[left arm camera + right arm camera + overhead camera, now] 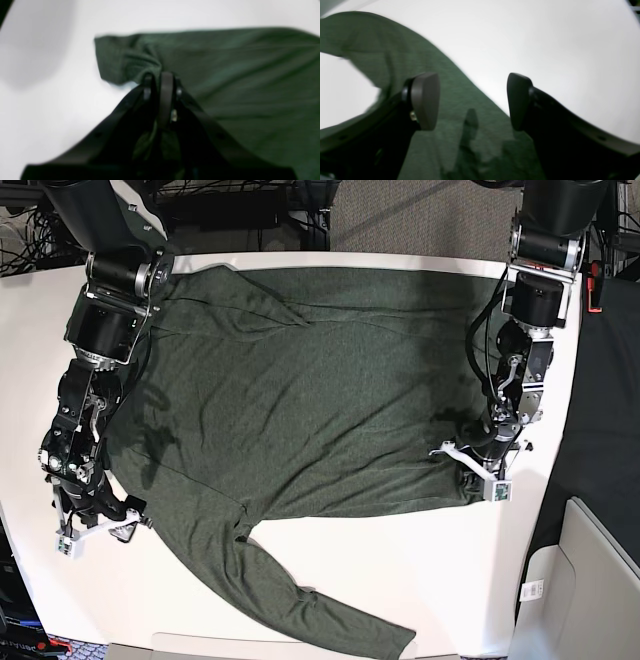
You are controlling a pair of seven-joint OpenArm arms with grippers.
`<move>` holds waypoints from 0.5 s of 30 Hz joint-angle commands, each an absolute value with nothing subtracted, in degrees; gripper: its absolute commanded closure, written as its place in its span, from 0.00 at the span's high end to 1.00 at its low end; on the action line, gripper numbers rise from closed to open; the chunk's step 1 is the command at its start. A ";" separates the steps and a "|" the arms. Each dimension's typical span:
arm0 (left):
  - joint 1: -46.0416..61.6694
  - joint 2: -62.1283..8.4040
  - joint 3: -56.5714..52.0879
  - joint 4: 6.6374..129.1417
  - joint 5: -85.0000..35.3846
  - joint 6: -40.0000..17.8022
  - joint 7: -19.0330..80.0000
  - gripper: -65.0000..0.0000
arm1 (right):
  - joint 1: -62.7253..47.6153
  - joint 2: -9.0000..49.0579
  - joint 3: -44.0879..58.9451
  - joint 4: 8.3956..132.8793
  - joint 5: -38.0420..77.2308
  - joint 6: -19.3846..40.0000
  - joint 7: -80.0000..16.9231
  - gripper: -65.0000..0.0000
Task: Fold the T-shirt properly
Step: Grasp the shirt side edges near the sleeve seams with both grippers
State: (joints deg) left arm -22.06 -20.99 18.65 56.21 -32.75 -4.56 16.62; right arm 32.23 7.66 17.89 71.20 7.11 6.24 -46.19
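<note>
Overhead, a dark olive-green T-shirt (300,390) with long sleeves lies spread flat across a white worktop (450,580), filling most of the space between two black robot arms. One long sleeve trails away from the body of the shirt toward the near edge of the worktop, ending near the middle of that edge.

The left pincer (161,77) is closed tight on the T-shirt (225,75) — its two dark fingers meet with a small bunch of green fabric gathered between them. The cloth puckers into creases right at the fingertips, and a short hemmed flap sticks out just beyond and to one side of the grip. From above, this pincer (478,463) sits at the shirt's side edge, low against the worktop.

The right pincer (472,100) stands wide open and holds nothing. Its rounded fingertips (425,100) hang apart above the T-shirt (460,140), with green fabric lying under and between them and bare worktop (545,50) just beyond — one finger casts a thin shadow on the cloth. From above, it (95,520) sits at the opposite side of the shirt.
</note>
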 commanded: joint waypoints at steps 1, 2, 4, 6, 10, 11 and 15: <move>-22.55 -21.67 16.92 58.77 -32.92 -4.70 15.25 0.00 | 34.42 8.22 17.54 70.90 6.37 6.55 -44.62 0.65; -21.58 -21.67 15.52 60.26 -32.92 -4.70 15.34 0.00 | 34.51 8.22 17.54 69.85 5.58 6.55 -44.62 0.65; -20.44 -21.58 13.32 63.08 -32.92 -4.70 16.22 0.00 | 34.59 8.22 17.54 67.74 4.70 6.55 -44.62 0.65; -19.56 -21.49 11.82 66.07 -32.92 -4.70 18.77 0.00 | 34.59 8.31 17.54 66.07 4.62 6.55 -44.62 0.65; -17.71 -21.49 9.36 71.16 -32.92 -4.79 22.02 0.00 | 34.59 8.40 17.54 64.31 4.53 6.55 -44.09 0.65; -17.36 -21.49 9.10 71.96 -32.92 -4.79 22.29 0.00 | 34.59 8.40 17.45 63.78 4.53 6.55 -43.21 0.65; -16.31 -21.58 9.19 73.63 -32.92 -4.79 22.64 0.00 | 35.56 9.19 17.36 60.44 4.44 6.55 -40.31 0.65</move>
State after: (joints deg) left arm -15.20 -20.84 9.63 72.55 -32.75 -4.73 23.94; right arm 33.28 8.38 17.37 59.44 4.43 6.28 -42.11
